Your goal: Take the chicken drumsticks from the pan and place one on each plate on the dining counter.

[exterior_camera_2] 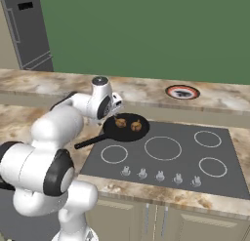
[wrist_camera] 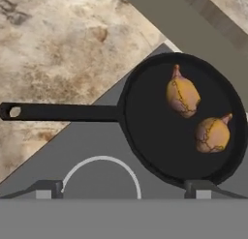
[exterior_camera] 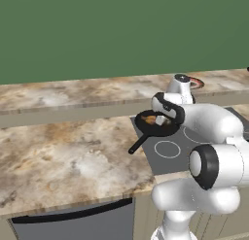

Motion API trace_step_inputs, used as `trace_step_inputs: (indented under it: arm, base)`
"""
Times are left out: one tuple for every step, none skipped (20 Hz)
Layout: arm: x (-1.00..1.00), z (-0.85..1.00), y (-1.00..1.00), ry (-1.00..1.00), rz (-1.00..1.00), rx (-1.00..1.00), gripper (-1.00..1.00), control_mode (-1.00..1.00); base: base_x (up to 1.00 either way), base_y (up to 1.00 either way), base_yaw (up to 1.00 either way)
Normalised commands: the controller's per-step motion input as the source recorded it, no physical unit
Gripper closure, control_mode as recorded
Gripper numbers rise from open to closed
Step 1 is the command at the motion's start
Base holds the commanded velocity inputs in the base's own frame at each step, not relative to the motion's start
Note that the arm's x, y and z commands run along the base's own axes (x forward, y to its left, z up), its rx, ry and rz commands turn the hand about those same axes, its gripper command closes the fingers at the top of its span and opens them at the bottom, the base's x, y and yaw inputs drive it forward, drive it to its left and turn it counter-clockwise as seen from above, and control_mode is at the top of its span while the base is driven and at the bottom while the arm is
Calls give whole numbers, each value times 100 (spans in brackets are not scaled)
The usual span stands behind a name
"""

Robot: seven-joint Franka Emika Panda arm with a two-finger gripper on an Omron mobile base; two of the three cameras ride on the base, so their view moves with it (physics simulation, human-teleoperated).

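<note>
The black pan (wrist_camera: 160,136) sits on the back left of the grey cooktop, with its long handle (wrist_camera: 58,112) pointing away over the worktop. Two golden-brown chicken drumsticks (wrist_camera: 182,95) (wrist_camera: 212,134) lie apart inside it; the right base view shows both drumsticks (exterior_camera_2: 120,122) (exterior_camera_2: 136,125) too. My gripper (wrist_camera: 121,192) hovers above the pan's near rim, open, with nothing between its fingertips (wrist_camera: 195,188). In the right base view the gripper (exterior_camera_2: 117,110) hangs just over the pan (exterior_camera_2: 128,132). A reddish-rimmed plate (exterior_camera_2: 182,92) rests on the raised dining counter (exterior_camera_2: 141,89) behind the cooktop.
The grey cooktop (exterior_camera_2: 166,157) has several ring burners and a row of knobs (exterior_camera_2: 160,175) along its front. Marble worktop (exterior_camera: 68,156) spreads to the left of it. A dark tall appliance (exterior_camera_2: 29,30) stands at the far left.
</note>
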Motion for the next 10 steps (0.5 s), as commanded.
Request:
trace_step_inputs:
  arm:
    - [49,-38,-2,0,3,-4,-100,-100]
    - [50,-39,0,0,3,-5,-100,-100]
    - [51,-37,0,0,3,-5,-100,-100]
    - [51,-36,0,0,3,-4,-100,-100]
    - [51,-35,0,0,3,-4,-100,-100]
    - [48,-35,-1,0,3,-3,-100,-100]
    - [46,-37,-1,0,3,-4,-100,-100]
    - [46,-39,0,0,3,-4,-100,-100]
    - [44,-43,-4,-1,3,-4,-100,-100]
    - [45,-44,-7,-2,3,-3,-100,-100]
  base:
    - [0,0,0]
    - [0,0,0]
    - [0,0,0]
    - [0,0,0]
    - [0,0,0]
    - [0,0,0]
    - [0,0,0]
    - [0,0,0]
    - [0,0,0]
    - [0,0,0]
